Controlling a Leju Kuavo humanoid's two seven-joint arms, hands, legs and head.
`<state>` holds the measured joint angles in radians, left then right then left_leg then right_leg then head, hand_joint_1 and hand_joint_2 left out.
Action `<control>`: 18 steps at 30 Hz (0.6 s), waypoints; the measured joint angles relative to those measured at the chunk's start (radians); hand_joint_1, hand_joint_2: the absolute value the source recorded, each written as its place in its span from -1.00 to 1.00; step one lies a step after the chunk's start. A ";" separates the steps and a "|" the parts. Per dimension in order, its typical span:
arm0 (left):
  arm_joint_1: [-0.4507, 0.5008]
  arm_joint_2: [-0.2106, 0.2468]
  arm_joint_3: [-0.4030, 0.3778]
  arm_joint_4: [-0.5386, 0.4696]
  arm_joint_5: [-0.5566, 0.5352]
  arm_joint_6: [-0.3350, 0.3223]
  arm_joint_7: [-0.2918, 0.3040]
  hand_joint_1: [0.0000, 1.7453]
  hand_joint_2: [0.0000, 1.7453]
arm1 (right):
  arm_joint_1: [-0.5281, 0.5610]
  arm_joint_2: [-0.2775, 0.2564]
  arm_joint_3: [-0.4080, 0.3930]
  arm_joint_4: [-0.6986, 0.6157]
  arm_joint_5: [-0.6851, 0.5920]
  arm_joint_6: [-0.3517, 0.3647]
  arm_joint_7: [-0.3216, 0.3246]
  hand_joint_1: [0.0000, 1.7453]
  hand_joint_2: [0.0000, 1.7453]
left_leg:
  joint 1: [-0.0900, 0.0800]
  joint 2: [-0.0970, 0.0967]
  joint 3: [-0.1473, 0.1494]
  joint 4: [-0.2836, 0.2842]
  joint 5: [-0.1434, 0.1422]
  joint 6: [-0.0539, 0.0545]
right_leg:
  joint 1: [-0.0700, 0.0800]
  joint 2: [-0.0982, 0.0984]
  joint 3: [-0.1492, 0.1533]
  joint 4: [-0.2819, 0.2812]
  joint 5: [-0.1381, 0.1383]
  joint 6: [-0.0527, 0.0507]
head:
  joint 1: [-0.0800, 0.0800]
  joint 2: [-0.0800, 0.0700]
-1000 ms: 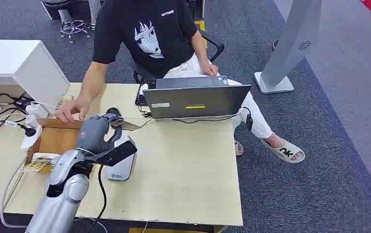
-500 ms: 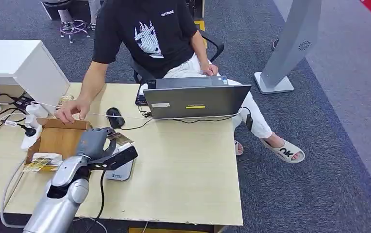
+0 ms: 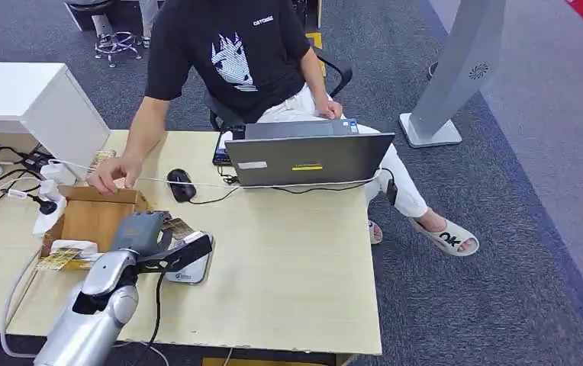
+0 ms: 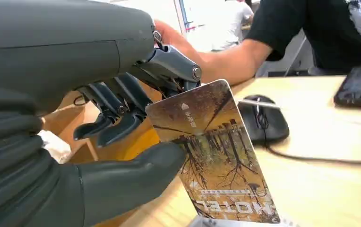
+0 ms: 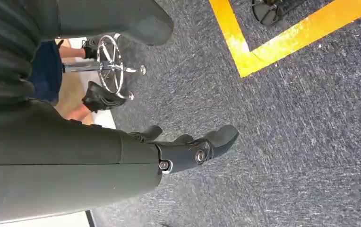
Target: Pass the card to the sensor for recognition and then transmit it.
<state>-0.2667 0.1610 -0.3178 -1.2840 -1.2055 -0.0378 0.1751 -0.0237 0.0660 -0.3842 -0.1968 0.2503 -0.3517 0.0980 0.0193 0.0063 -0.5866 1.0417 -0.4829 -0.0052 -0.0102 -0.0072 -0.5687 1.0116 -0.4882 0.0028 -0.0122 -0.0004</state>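
Up close in the left wrist view, a brown tree-printed hotel card (image 4: pixel 211 156) is pinched between thumb and fingers of the left hand (image 4: pixel 122 142), its lower edge at the white sensor box (image 3: pixel 191 263). A black mouse (image 3: pixel 181 184) is seen beyond. The right hand (image 5: pixel 188 151) is seen over grey carpet (image 5: pixel 287 142), fingers apart, nothing held.

On the surface (image 3: pixel 296 259), the sensor (image 3: pixel 191 263) lies lower left of the frame under the left hand (image 3: pixel 139 231) (card (image 3: pixel 178 227) pinched above it); mouse (image 3: pixel 181 184) behind, laptop (image 3: pixel 307 156) at centre.
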 joint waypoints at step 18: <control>-0.014 -0.013 -0.029 0.072 0.019 -0.005 -0.035 1.00 1.00 | 0.000 0.002 -0.010 0.000 0.025 0.000 0.006 -1.00 1.00 | 0.000 0.000 0.003 0.000 0.000 0.000 | 0.000 -0.001 0.003 0.000 0.000 0.000 | 0.000 0.000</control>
<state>-0.2802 0.1484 -0.3464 -1.2123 -1.1864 -0.0427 0.1396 -0.0236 0.0679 -0.3937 -0.1968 0.2751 -0.3513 0.1038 0.0193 0.0059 -0.5839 1.0415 -0.4828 -0.0051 -0.0103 -0.0082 -0.5655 1.0116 -0.4882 0.0029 -0.0122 -0.0004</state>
